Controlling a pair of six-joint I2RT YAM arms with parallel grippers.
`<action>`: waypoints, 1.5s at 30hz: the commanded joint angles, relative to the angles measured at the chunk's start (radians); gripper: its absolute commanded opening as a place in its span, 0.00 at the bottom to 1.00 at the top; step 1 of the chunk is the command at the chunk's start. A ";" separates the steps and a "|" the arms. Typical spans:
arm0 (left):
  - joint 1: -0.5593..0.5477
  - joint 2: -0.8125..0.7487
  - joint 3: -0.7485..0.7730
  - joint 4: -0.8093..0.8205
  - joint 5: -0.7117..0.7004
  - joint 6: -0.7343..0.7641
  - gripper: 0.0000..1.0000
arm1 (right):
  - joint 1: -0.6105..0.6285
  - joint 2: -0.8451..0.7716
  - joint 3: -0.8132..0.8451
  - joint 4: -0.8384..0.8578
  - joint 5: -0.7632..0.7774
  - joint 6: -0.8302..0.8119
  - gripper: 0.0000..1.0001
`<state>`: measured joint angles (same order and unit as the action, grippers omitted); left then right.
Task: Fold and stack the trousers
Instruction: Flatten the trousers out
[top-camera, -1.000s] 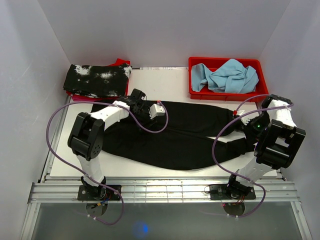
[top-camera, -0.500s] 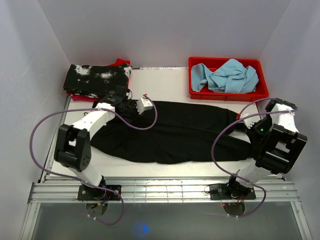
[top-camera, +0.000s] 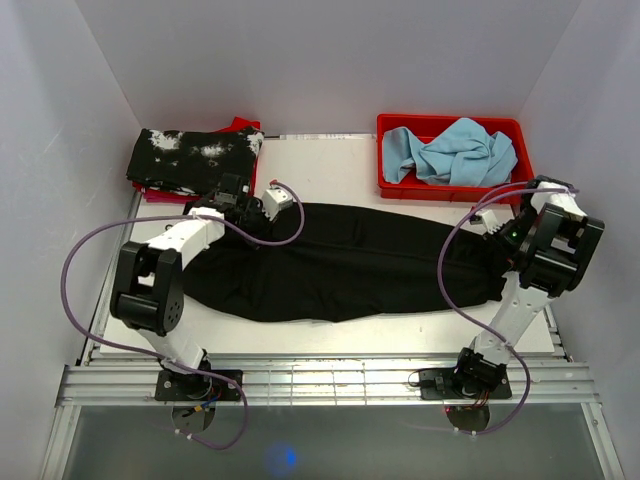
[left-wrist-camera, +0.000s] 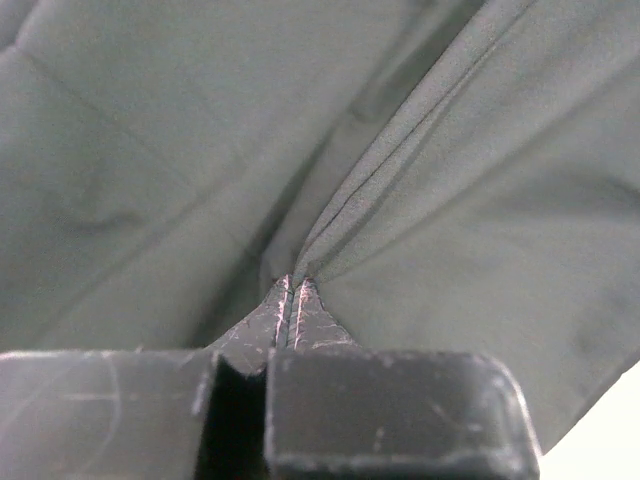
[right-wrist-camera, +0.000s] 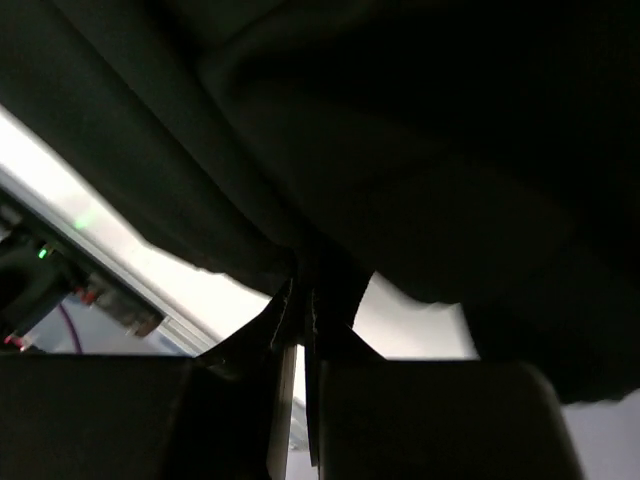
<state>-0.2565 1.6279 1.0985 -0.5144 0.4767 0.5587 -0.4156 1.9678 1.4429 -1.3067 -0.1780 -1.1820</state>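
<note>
trousers (top-camera: 340, 265): plain black, 1 long band (pretty smooth)
left gripper (left-wrist-camera: 290, 288): pinching a fold at its tip
right gripper (right-wrist-camera: 303, 285): clamped on cloth

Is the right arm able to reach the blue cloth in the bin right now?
Probably not yet: the right gripper is shut on the trousers. The bin lies just beyond it with nothing between, so the cloth looks reachable once it lets go.

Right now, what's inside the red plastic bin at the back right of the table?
A crumpled light-blue cloth fills the red plastic bin. The bin's floor and anything beneath the cloth are covered, so I cannot tell what else is inside.
</note>
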 joint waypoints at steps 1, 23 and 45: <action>0.005 0.041 0.081 0.057 -0.036 -0.062 0.00 | 0.015 0.083 0.122 -0.002 -0.044 0.094 0.08; 0.017 -0.226 0.031 -0.053 -0.096 -0.255 0.70 | -0.207 -0.198 -0.061 -0.002 -0.237 0.161 0.89; -0.253 -0.220 -0.006 -0.130 0.100 0.045 0.70 | -0.200 -0.279 -0.242 0.098 -0.473 0.128 0.08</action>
<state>-0.3428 1.4631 1.1473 -0.6258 0.5453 0.4469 -0.6128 1.7569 1.1069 -1.0775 -0.6247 -1.0618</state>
